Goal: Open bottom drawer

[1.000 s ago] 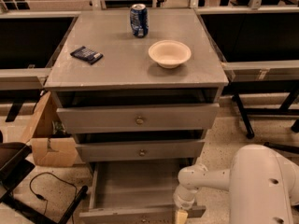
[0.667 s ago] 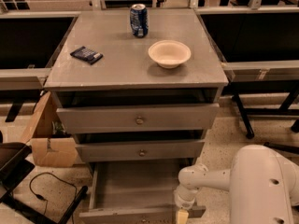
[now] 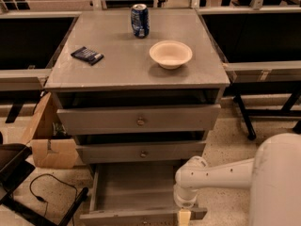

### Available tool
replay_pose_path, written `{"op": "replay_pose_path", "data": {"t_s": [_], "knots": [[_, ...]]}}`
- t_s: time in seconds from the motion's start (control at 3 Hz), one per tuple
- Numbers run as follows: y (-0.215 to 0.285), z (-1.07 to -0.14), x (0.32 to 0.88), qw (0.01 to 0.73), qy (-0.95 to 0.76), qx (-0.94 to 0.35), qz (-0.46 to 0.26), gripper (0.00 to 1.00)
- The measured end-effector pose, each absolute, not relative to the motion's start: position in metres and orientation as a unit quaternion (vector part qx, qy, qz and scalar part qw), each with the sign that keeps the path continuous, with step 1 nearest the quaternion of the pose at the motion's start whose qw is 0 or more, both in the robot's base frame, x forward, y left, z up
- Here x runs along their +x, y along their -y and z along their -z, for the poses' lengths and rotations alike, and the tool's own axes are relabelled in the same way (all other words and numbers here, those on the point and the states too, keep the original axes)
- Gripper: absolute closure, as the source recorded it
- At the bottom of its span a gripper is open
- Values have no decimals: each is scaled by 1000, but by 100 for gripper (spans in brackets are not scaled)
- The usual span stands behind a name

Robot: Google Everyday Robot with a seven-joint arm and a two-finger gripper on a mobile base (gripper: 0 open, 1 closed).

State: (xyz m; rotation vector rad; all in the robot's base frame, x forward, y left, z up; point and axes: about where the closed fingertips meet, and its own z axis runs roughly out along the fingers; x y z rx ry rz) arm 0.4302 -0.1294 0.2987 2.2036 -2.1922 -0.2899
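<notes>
Standing pulled well out beneath the two upper drawers (image 3: 139,120), the bottom drawer (image 3: 134,192) shows its bare floor, with its front panel at the lower edge of view. The gripper (image 3: 184,215) sits at the right part of that panel; whether it is clenched or released I cannot tell. The opening looks practically done, and only a retreat seems left.

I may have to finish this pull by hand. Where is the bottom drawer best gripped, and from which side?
Take the bottom drawer by the top edge of its front panel, coming from the front and above: it stands pulled out, so that rim is free, while its knob is not clearly in view. The gripper sits at that panel, right of middle.
</notes>
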Motion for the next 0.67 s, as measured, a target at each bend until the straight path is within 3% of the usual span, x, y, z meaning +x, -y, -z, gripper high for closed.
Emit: {"op": "replay_pose_path", "data": {"t_s": [0.67], "knots": [[127, -429, 326, 60, 679, 728, 69, 0]]}}
